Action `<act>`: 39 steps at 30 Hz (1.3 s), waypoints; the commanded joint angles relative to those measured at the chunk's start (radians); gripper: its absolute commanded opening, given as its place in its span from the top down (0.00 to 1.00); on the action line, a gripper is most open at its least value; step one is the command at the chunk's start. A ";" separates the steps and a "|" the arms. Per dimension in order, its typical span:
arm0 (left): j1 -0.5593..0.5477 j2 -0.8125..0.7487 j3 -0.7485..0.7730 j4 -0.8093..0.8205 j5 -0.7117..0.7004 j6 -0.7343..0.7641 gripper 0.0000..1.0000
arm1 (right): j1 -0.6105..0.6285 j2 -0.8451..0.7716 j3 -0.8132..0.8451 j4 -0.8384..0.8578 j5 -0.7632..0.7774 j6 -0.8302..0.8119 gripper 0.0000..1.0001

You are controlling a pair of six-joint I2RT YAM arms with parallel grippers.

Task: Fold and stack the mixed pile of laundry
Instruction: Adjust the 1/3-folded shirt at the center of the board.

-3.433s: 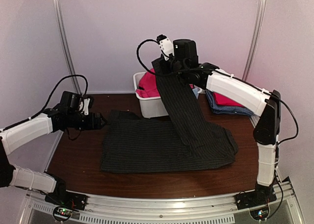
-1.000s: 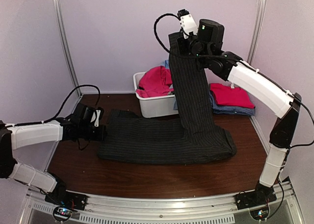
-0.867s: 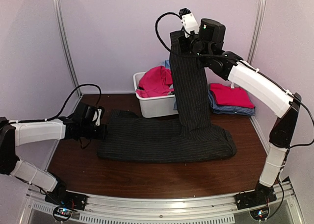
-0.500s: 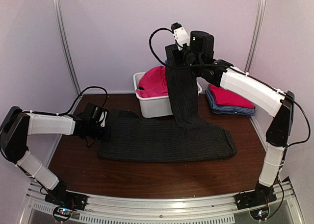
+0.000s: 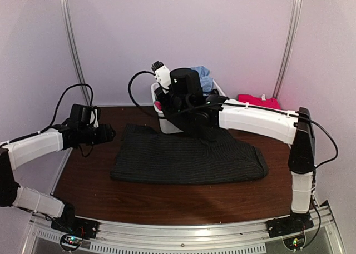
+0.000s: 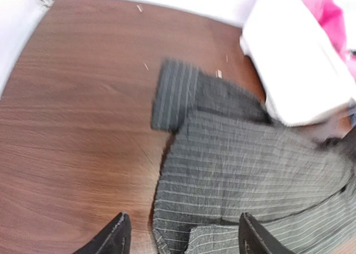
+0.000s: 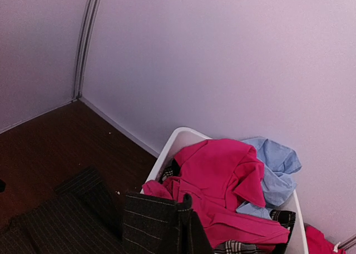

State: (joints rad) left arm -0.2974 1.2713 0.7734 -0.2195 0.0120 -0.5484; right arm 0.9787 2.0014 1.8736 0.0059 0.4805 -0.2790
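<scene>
- The black pinstriped garment [image 5: 189, 160] lies spread over the middle of the table [image 5: 89, 182]. It is mostly flat, with a narrow part sticking out at its left rear corner. It looks like the piece in hand, and its fold is only begun.
- The right gripper [image 7: 185, 232] is clamped on a fold of this garment's striped cloth. It holds it high, over the garment's rear edge and just in front of the white tub [image 7: 181, 133].
- The left gripper [image 6: 182, 238] hangs above the garment's left edge with its jaws wide apart and nothing between them.
- The unsorted part of the pile sits in the tub: a pink-red garment [image 7: 222, 176] on top, a light blue shirt [image 7: 275, 170] behind it, and some checked cloth [image 7: 239, 247] showing underneath. None of these is folded yet.
- A folded pink-red piece [image 5: 258, 101] rests at the table's right rear, partly hidden by the right arm. At least one item therefore seems finished, though what lies under it cannot be seen.
- By this reckoning the job is perhaps a third done. The pinstriped piece needs its folds completed and a place on the stack, and then the tub's contents must follow.
</scene>
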 commanded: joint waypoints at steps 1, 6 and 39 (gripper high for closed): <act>0.055 -0.101 0.004 -0.064 0.047 -0.052 0.30 | 0.057 0.097 0.063 0.001 0.027 0.092 1.00; 0.161 -0.168 0.012 -0.135 0.077 -0.093 0.27 | 0.100 0.260 0.209 -0.093 -0.031 0.213 1.00; 0.314 -0.115 -0.116 -0.044 0.273 -0.085 0.21 | 0.066 -0.045 -0.151 -0.134 -0.738 0.393 0.09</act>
State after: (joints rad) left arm 0.0124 1.1328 0.6796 -0.3145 0.2031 -0.6590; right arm 1.1397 2.2925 1.9831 -0.1558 -0.0708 0.1299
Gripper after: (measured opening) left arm 0.782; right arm 0.893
